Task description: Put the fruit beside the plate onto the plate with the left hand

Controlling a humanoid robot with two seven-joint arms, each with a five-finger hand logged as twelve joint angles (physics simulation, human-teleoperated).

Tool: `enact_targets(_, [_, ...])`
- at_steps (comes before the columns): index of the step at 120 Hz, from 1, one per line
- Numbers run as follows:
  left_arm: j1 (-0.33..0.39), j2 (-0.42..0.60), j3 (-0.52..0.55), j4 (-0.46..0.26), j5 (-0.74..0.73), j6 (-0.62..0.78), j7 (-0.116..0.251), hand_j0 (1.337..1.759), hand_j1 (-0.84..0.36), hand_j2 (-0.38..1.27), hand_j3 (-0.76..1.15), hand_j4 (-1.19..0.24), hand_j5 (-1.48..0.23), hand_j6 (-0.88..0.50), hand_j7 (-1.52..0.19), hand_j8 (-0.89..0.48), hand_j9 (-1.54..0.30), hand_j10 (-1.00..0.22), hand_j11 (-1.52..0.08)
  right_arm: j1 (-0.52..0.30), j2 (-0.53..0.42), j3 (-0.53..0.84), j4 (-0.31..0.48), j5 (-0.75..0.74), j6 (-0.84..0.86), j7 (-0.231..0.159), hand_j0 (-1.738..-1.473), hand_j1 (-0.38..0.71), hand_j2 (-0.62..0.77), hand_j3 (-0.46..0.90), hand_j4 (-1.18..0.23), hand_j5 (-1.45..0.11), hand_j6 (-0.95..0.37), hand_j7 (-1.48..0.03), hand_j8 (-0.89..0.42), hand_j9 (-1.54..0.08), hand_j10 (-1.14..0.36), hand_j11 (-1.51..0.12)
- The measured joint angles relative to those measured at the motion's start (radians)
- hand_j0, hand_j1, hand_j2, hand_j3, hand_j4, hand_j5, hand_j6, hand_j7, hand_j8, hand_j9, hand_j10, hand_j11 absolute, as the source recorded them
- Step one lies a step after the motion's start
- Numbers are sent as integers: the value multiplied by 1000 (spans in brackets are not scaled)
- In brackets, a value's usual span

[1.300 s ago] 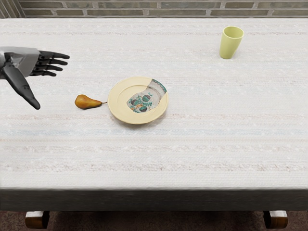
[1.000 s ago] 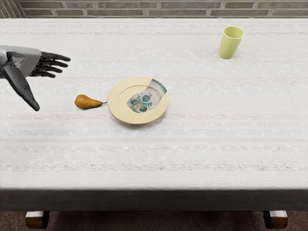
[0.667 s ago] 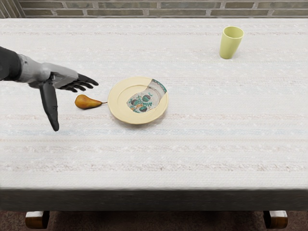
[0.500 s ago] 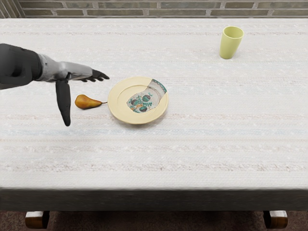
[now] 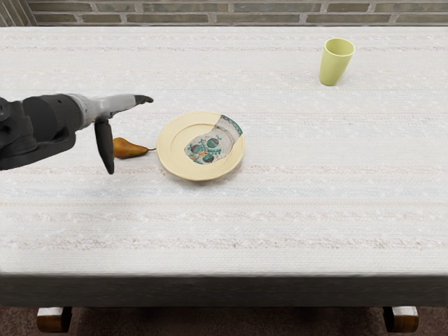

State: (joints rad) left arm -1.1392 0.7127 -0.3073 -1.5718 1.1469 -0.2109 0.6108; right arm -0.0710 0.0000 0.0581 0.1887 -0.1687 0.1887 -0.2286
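A brown pear (image 5: 127,147) lies on the table just left of the cream plate (image 5: 175,150), its stem pointing toward the plate's rim. The plate carries a patterned patch on its right half and nothing else. My left hand (image 5: 115,122) reaches in from the left and hovers over the pear, open, fingers stretched toward the far right and the thumb hanging down in front of the pear's left end. It holds nothing. The right arm is out of view.
A yellow-green cup (image 5: 336,61) stands upright at the back right. The table (image 5: 280,210) is covered in a pale cloth; a brick wall runs behind it.
The left arm swung in from the far left toward the pear, and the hand turned so the thumb now hangs down in front of it. The pear and plate have stayed put.
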Motion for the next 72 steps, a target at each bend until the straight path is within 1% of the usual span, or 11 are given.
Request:
enact_targets(11, [21,-16,1,30,43,6,0,1658,312,8,0,-36,-42,-38,-42,-37,-42,-36,-41,0,0,0,0,0,0,0,-1658,-349,0,0,0,0,0,0,0,0,0,0])
enact_targets(28, [22,-30,13,49,73,7,0,1658,312,9,0,-37,-42,-38,-42,-38,-42,-36,-42,0,0,0,0,0,0,0,-1658,-349,0,0,0,0,0,0,0,0,0,0])
enact_targets(35, [34,-34,20,62,77,7,0,1658,312,9,0,-37,-43,-38,-43,-38,-42,-36,-42,0,0,0,0,0,0,0,-1658,-349,0,0,0,0,0,0,0,0,0,0])
enact_targets(49, [32,-93,36,117,81,3,0,1658,311,9,0,-37,-44,-39,-43,-39,-43,-37,-43,0,0,0,0,0,0,0,-1658,-349,0,0,0,0,0,0,0,0,0,0])
enact_targets(58, [28,-101,58,151,84,3,0,1658,309,9,0,-39,-46,-40,-45,-40,-45,-38,-45,-1,0,0,0,0,0,0,-1658,-349,0,0,0,0,0,0,0,0,0,0])
enact_targets(72, [30,-120,72,180,109,6,0,1658,299,11,0,-47,-57,-49,-56,-48,-56,-47,-56,-1,0,0,0,0,0,0,-1658,-349,0,0,0,0,0,0,0,0,0,0])
